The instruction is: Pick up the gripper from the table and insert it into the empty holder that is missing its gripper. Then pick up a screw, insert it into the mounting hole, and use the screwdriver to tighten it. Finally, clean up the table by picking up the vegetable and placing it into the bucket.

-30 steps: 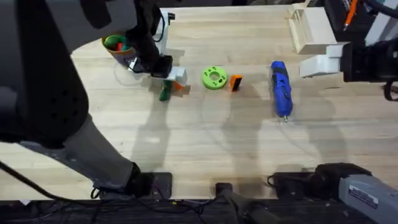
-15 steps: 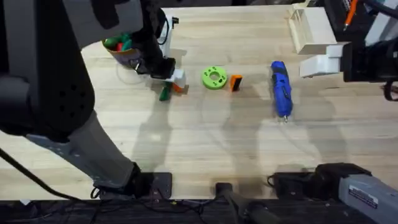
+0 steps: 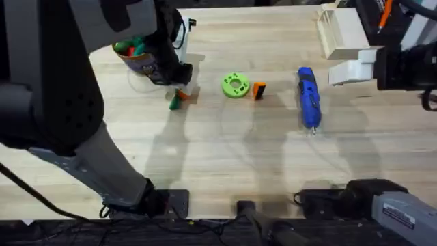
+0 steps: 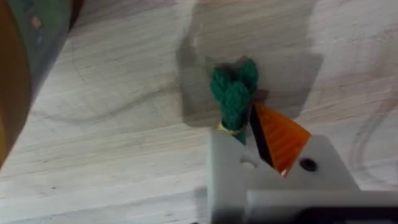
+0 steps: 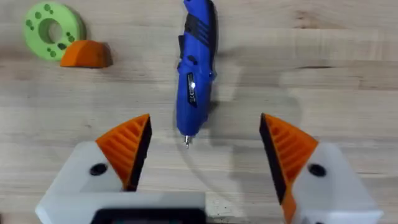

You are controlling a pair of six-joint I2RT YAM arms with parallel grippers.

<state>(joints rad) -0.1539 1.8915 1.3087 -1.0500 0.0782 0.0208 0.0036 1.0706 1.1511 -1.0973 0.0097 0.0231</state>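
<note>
The dark-green vegetable (image 3: 176, 101) lies on the table beside the yellow bucket (image 3: 133, 56). My left gripper (image 3: 183, 93) is shut beside the vegetable (image 4: 233, 93), whose leafy top sticks out past a single orange finger (image 4: 280, 137). The white holder (image 4: 231, 177) beside that finger bears no orange finger. The loose orange gripper (image 3: 259, 90) lies next to a green disc (image 3: 235, 85). The blue screwdriver (image 3: 308, 96) lies right of them. My right gripper (image 5: 205, 155) hangs open above the screwdriver (image 5: 195, 68), tip toward it.
The bucket holds several colourful toys, and its wall (image 4: 9, 93) is close beside the left gripper. A pale wooden box (image 3: 341, 31) stands at the back right. The right arm's white mount (image 3: 355, 68) hovers right of the screwdriver. Bare wood fills the table's front half.
The left gripper has closed its fingers, and its white tip is now tucked under the arm. The vegetable has nudged left. The right arm has not moved.
</note>
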